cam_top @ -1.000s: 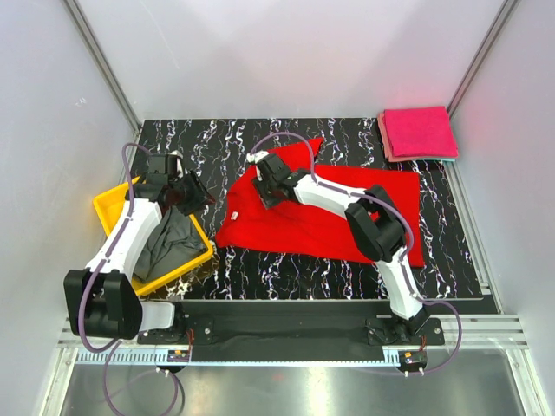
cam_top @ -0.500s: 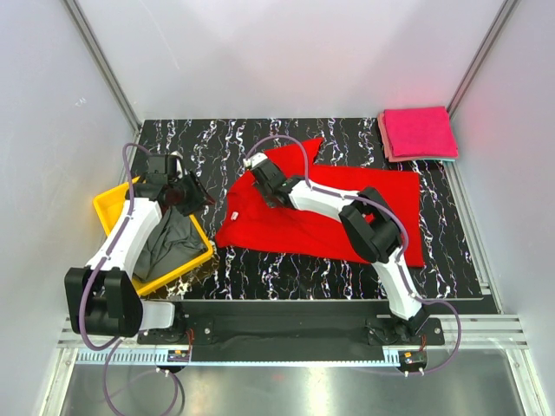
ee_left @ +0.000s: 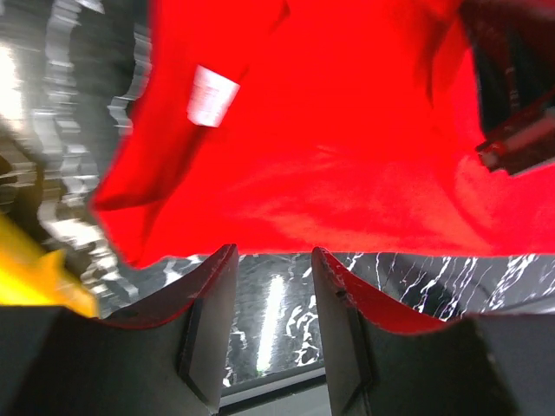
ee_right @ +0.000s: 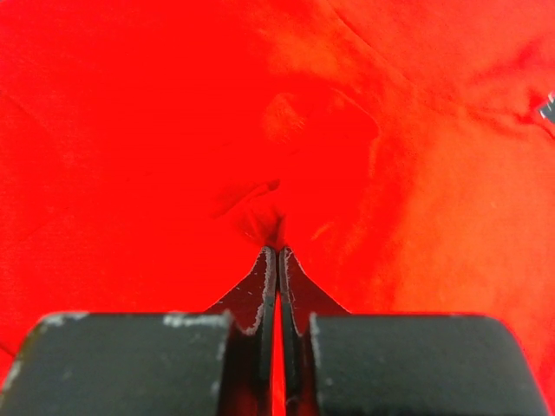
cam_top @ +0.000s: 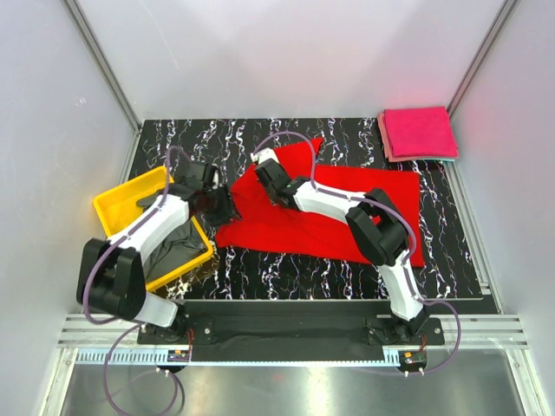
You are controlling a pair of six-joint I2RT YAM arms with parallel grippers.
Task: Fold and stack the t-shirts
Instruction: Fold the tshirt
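On the black marbled tabletop (cam_top: 195,139), your right gripper (ee_right: 277,251) is clamped on the bright red cloth t-shirt (cam_top: 295,227), left gripper (ee_left: 273,253) half-open, empty.

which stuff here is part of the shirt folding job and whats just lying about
Part of the job:
red t-shirt, spread out, pinched by the right hand
folded pink t-shirts, far right corner
dark grey t-shirt, in the yellow tray

Just lying about:
yellow tray
black marbled table
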